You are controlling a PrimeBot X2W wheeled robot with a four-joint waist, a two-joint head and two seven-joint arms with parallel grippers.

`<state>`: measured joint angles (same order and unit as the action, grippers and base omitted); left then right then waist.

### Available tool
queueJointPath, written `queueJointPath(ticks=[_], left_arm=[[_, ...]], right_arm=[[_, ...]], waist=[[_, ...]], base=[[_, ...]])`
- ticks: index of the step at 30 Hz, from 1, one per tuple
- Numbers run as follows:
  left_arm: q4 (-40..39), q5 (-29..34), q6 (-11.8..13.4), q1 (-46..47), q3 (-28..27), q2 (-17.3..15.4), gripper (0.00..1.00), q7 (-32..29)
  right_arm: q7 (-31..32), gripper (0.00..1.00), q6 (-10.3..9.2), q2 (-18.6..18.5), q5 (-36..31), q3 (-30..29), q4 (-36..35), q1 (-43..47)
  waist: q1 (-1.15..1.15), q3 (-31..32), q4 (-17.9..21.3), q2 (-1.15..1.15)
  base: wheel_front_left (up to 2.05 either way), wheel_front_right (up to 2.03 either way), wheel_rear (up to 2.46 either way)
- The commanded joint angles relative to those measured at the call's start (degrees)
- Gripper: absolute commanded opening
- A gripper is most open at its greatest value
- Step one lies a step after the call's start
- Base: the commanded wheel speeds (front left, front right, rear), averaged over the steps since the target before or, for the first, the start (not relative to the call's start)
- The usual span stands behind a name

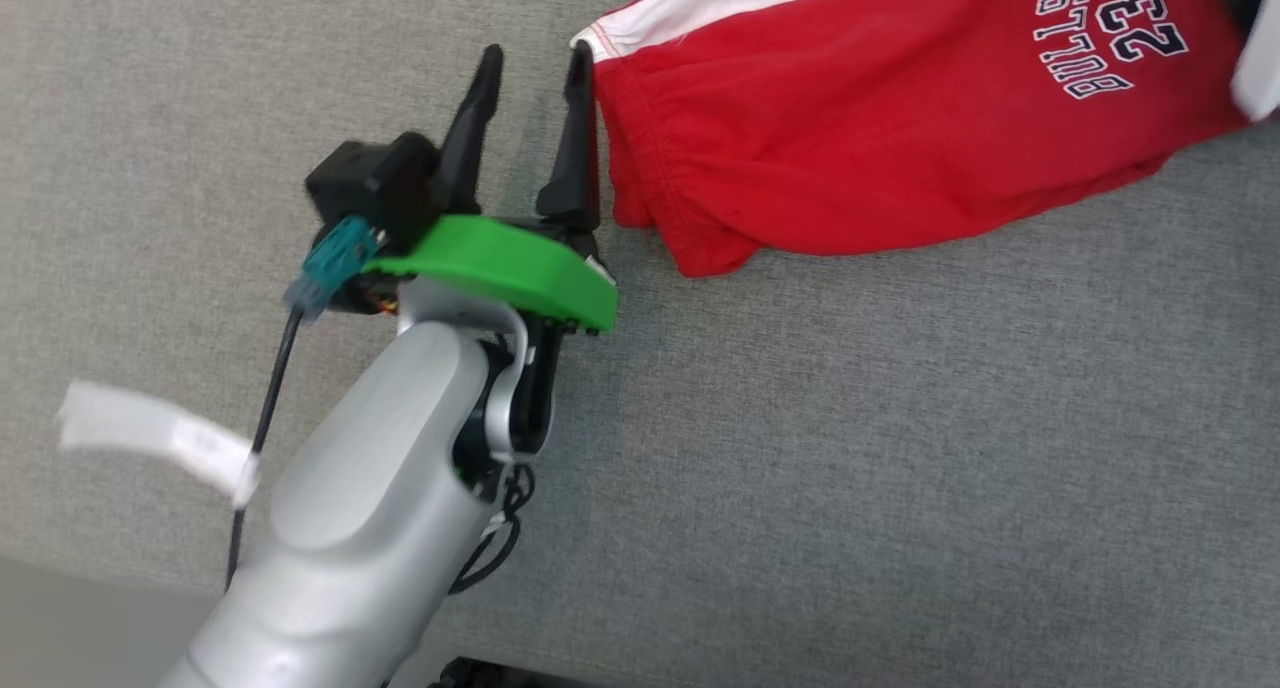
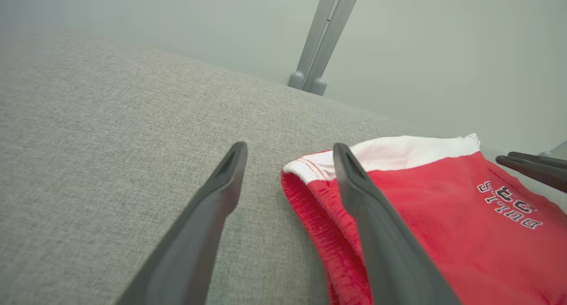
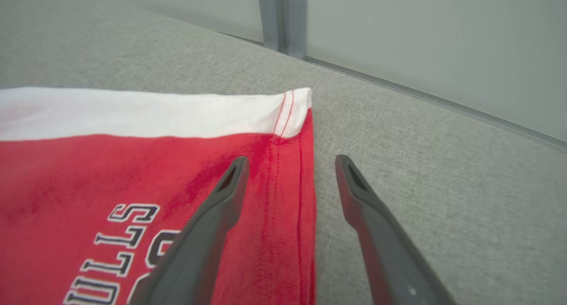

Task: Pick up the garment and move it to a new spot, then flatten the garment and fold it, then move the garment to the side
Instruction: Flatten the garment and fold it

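Observation:
The garment (image 1: 880, 128) is a pair of red shorts with a white band and a "BULLS 23" print, lying folded on the grey fabric surface at the upper right. My left gripper (image 1: 534, 56) stands open at its left end, its right finger (image 1: 578, 118) against the white-banded corner. In the left wrist view the left gripper (image 2: 289, 150) straddles that corner of the garment (image 2: 443, 216). My right gripper (image 3: 291, 161) is open over the garment's (image 3: 133, 172) other end, one finger above the red cloth and one above the bare surface. Its fingers (image 2: 531, 165) also reach in from the right.
The grey fabric surface (image 1: 850, 448) spreads wide to the front and left. A grey post (image 2: 319, 39) stands at its far edge against a pale wall. A white tag (image 1: 150, 433) hangs on my left arm's cable. The surface's near edge (image 1: 60, 588) shows at lower left.

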<state>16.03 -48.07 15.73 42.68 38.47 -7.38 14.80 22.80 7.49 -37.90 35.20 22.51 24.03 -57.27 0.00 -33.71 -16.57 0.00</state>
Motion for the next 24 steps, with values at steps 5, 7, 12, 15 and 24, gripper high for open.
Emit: queueJointPath(ticks=[5, 7, 12, 15, 24], left_arm=[[-12.27, 12.76, 2.71, -10.71, -7.01, 0.11, 1.0, 0.34], [-13.21, 14.48, 1.43, -15.0, -7.83, 1.31, 1.0, 0.35], [-14.39, 19.29, -2.33, -20.83, -9.72, 3.57, 1.0, 0.37], [-13.57, 20.45, -5.63, -24.72, -11.09, 4.3, 1.0, 0.38], [-12.34, 21.54, -10.35, -31.25, -13.25, 4.43, 1.0, 0.38]], right_arm=[[6.02, 1.0, 0.0, 1.17, -1.08, -0.12, -3.64, 3.17], [7.81, 1.0, -0.01, 1.92, -3.01, -1.06, -3.51, 3.44], [13.02, 1.0, 0.0, 4.85, -7.43, -3.52, -1.18, 5.45], [15.88, 1.0, 0.01, 6.61, -10.5, -6.36, 0.17, 7.69], [16.57, 0.0, -0.08, 8.86, -8.05, -21.09, 0.25, 10.96]], waist=[[0.0, -0.81, 0.58, 0.0], [0.0, -1.26, 0.17, 0.0], [0.0, -1.4, -1.48, 0.0], [0.0, -0.46, -2.32, 0.0], [0.0, 4.29, -0.09, 0.0]], base=[[0.0, 0.0, 0.0], [0.0, 0.0, 0.0], [0.0, 0.0, 0.0], [0.0, 0.0, 0.0], [0.0, 0.0, 0.0]])
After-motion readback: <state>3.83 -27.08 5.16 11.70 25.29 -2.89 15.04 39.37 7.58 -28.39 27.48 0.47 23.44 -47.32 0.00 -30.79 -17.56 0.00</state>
